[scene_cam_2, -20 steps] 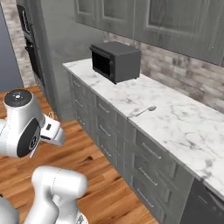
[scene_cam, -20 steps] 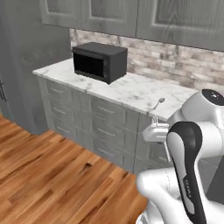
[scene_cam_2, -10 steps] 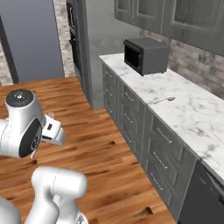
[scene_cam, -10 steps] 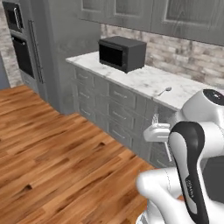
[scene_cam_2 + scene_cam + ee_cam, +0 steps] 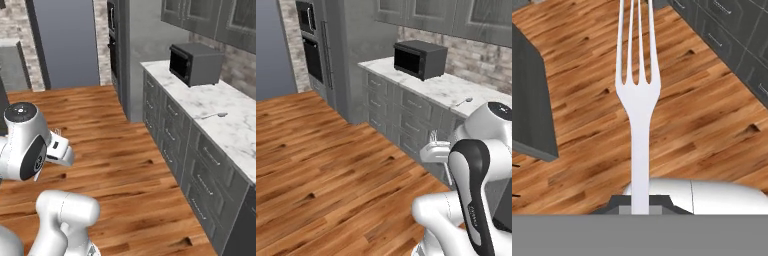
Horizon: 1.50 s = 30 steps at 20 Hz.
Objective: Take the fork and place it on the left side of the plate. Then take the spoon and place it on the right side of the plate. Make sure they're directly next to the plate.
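Fingers closed tight on the fork (image 5: 639,105), gripping the handle around its middle. In the hand view the fork stands straight up from the grip, tines away from the hand, over the wooden floor (image 5: 702,125). In the left base view the tines (image 5: 433,135) poke up above the white hand, in front of the grey drawers (image 5: 406,107). Spoon (image 5: 212,116) lies on the marble worktop (image 5: 200,97), handle toward the front edge, well apart from the black microwave (image 5: 195,64) further along. Spoon also seen at (image 5: 464,102).
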### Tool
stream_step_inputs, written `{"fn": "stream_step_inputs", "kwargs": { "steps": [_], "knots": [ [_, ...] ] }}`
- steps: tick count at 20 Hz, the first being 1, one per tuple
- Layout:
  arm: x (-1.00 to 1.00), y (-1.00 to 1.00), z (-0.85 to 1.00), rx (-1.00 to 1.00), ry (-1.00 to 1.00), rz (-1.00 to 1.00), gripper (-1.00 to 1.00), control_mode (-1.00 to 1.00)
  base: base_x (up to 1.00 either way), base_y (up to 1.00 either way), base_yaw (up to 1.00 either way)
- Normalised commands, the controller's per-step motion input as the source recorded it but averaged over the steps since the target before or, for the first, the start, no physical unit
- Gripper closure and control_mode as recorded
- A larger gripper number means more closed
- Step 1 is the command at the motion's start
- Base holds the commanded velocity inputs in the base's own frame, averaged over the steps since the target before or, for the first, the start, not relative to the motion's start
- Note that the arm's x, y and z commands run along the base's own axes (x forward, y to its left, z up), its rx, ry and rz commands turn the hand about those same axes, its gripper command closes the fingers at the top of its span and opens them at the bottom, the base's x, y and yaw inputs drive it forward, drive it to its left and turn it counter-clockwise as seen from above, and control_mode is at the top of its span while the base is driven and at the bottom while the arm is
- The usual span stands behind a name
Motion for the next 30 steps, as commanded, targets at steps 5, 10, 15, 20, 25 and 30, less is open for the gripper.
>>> {"fn": "stream_step_inputs", "kwargs": {
  "steps": [5,10,15,20,25,30],
  "knots": [
    [0.00,0.00,0.00,0.00,0.00,0.00,1.00,1.00,-1.00,0.42,0.19],
    [0.00,0.00,0.00,0.00,0.00,0.00,1.00,1.00,-0.62,0.84,0.10],
    [0.00,0.00,0.00,0.00,0.00,0.00,1.00,1.00,-0.24,1.00,0.03],
    [0.00,0.00,0.00,0.00,0.00,0.00,1.00,1.00,-0.33,1.00,0.04],
    [0.00,0.00,0.00,0.00,0.00,0.00,1.00,1.00,-0.40,1.00,0.05],
    [0.00,0.00,0.00,0.00,0.00,0.00,1.00,1.00,-0.32,1.00,0.05]
  ]
}}
